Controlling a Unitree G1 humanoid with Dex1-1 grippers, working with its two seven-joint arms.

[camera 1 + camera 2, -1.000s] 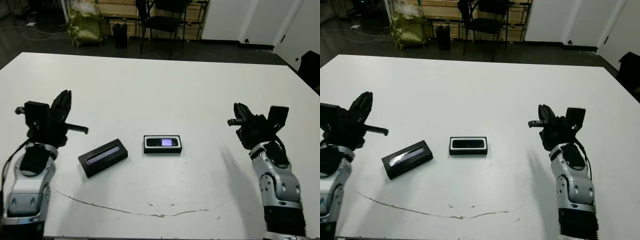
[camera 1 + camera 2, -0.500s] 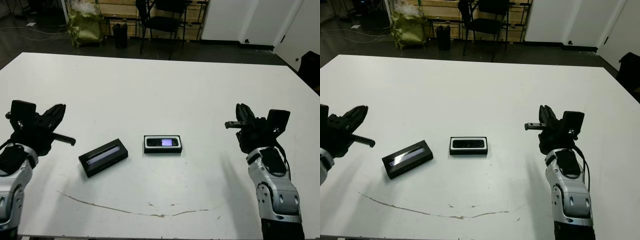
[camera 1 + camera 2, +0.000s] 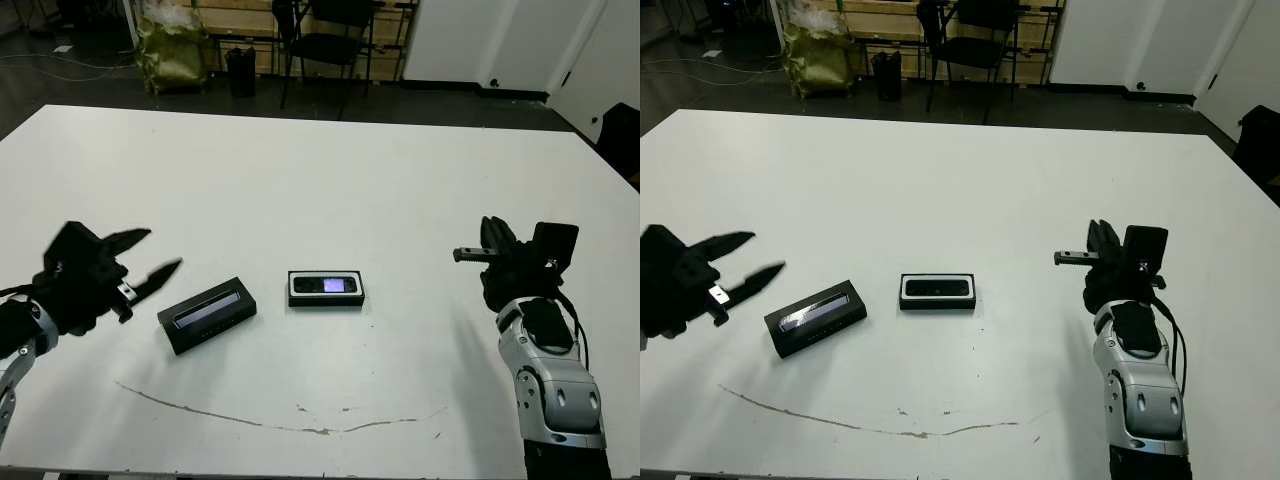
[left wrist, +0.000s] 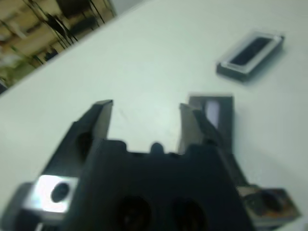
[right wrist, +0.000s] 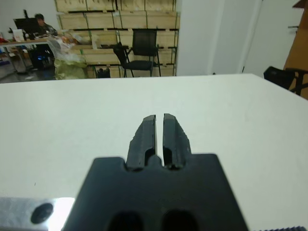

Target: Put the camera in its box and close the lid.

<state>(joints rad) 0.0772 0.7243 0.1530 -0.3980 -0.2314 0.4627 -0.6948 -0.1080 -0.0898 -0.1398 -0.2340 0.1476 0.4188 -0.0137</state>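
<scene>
The camera (image 3: pixel 325 285) lies lengthwise in the box (image 3: pixel 326 300) (apparently level).

My left wrist view is blurred, the lid (image 4: pixel 216 115) partly hidden behind my left gripper (image 4: pixel 147 120); my left arm runs off the head views' edge.

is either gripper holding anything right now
No. The left gripper is open and empty near the lid; the right gripper is shut on nothing.
</scene>
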